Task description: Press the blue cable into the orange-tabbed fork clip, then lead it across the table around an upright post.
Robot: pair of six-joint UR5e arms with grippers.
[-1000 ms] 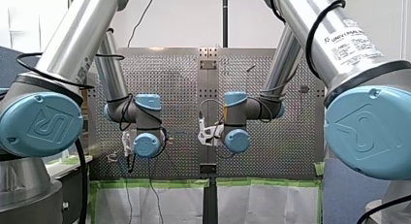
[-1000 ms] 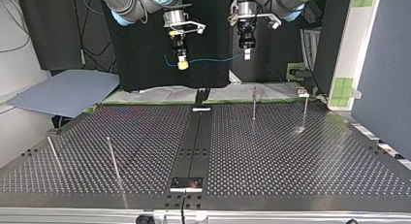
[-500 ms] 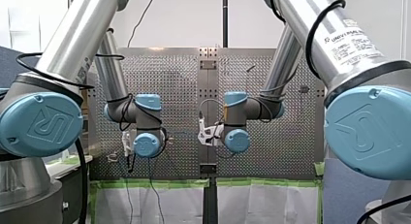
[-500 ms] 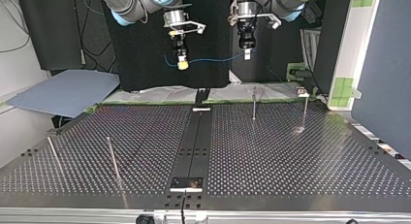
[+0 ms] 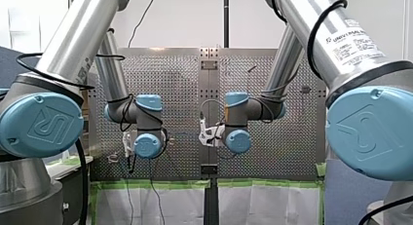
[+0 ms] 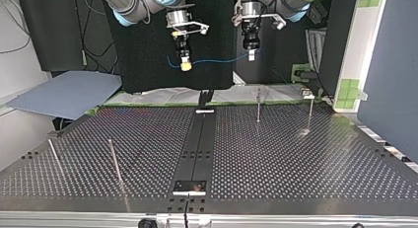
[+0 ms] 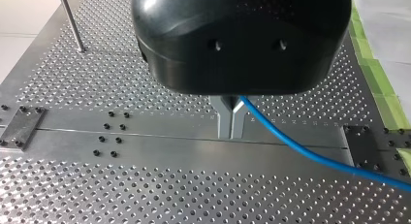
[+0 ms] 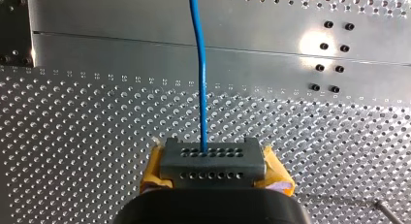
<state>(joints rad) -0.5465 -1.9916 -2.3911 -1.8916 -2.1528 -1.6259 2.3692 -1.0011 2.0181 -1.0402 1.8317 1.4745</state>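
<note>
Cable [image 6: 219,60], blue and thin, hangs in the air as a shallow sag between the two grippers, well above the perforated table [image 6: 296,159] and over its far edge in the top view. A short tail of it pokes out past my right gripper [image 6: 185,65] toward that view's left.

My right gripper's yellow pads [image 8: 156,170] are closed on the cable, which runs straight out ahead of the gripper over the table. My left gripper [image 7: 231,132] has its metal fingers [image 7: 224,120] pinched together on the cable, which leaves beside them and slopes away over the holes.

Two upright posts [image 6: 258,105] [image 6: 310,114] stand on the table near its far edge at the top view's right. Two more [image 6: 114,161] [image 6: 54,156] stand at its left, nearer that camera. A dark centre strip [image 6: 199,144] runs down the table between the two pairs.
</note>
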